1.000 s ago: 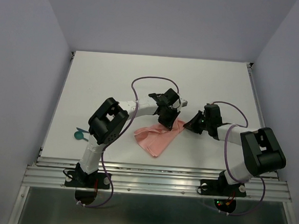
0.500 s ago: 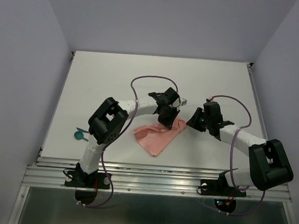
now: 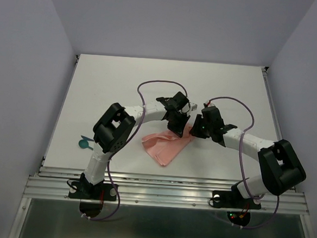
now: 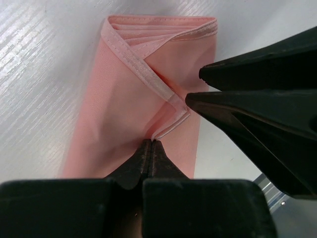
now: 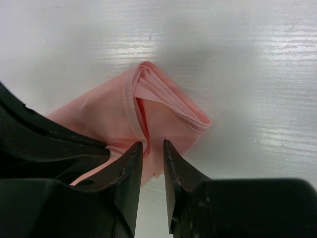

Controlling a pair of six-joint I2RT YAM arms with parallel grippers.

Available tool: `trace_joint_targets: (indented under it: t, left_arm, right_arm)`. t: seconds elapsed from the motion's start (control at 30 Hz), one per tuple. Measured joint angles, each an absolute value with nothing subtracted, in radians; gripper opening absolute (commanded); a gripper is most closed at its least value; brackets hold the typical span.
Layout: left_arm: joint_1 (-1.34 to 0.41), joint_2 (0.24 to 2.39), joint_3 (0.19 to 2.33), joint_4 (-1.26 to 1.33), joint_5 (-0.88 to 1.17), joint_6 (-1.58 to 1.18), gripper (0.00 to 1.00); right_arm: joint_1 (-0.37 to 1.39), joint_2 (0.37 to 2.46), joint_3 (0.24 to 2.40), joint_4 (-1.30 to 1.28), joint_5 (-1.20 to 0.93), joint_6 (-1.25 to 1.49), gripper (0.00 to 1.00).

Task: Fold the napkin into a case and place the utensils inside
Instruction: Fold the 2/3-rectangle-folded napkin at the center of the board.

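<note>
The salmon-pink napkin [image 3: 164,146] lies on the white table folded into a narrow layered strip. My left gripper [image 4: 150,141] is shut, and the loose hemmed corner of the top layer [image 4: 171,121] runs into its tips. My right gripper [image 5: 152,144] is open a little and sits at the same end of the napkin [image 5: 163,111], its two jaws either side of an upright fold. In the top view both grippers meet at the strip's upper right end [image 3: 187,133]. A teal utensil [image 3: 84,142] with a round end lies at the table's left edge, right beside my left arm.
Purple cables [image 3: 150,87] loop over both arms above the table. Grey walls enclose the table on the left, back and right. A metal rail [image 3: 164,187] runs along the near edge by the arm bases.
My right arm has swung left to the napkin's upper right end, and its jaws have gone from shut to slightly open. The left gripper has stayed in place, shut.
</note>
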State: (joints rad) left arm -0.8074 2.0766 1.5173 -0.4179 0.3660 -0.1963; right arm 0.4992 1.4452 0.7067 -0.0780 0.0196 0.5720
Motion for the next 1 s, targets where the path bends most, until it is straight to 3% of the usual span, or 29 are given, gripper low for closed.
trace_joint_targets:
  t: [0.37,0.63,1.0]
  left_arm:
    - [-0.800,2.077,1.517,-0.408,0.389,-0.207,0.00]
    - [-0.796,2.077,1.518,-0.408,0.400,-0.209,0.00]
    - [-0.796,2.077,1.520,-0.408,0.411,-0.241,0.00]
  right_arm:
    - [0.513,1.523,0.716,-0.067,0.062,0.553,0.24]
    - [0.519,1.526,0.719,-0.068,0.102,0.554,0.01]
    - [0.519,1.481,0.719,-0.068,0.124,0.573,0.01]
